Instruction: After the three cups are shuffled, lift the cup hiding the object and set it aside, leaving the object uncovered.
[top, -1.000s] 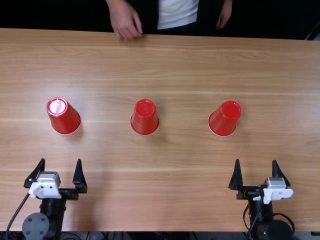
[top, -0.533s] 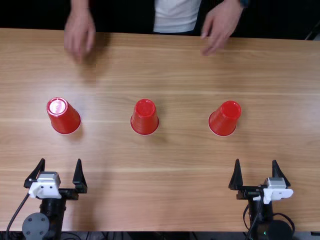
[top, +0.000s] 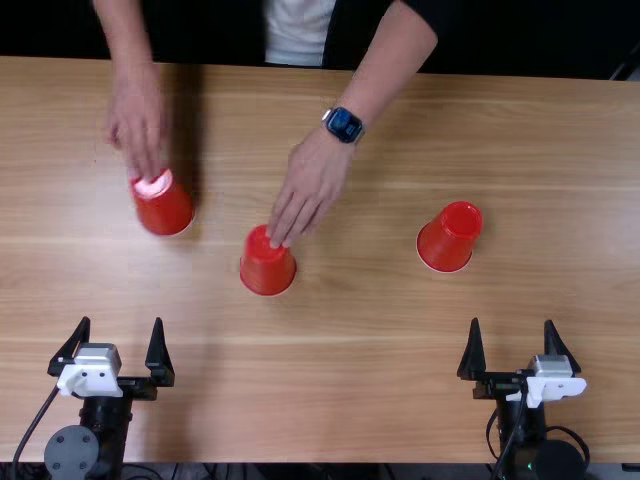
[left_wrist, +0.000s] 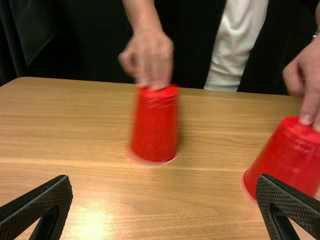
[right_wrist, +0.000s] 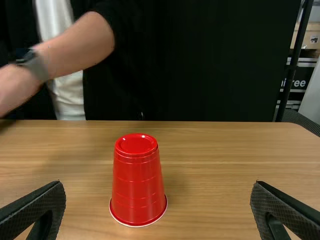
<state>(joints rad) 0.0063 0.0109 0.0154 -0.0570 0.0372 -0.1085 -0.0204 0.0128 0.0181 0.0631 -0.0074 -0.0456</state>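
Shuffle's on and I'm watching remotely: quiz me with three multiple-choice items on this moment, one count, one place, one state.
1. How many cups stand on the table? A. two B. three C. four
2. Which cup has no hand on it? A. left B. middle C. right
3. The left gripper and right gripper are: A. both open B. both shut C. one holding a cup

Answers:
1 B, the left cup, middle cup and right cup make three.
2 C, the person's hands rest on the other two.
3 A, each one's fingers stand spread with nothing between.
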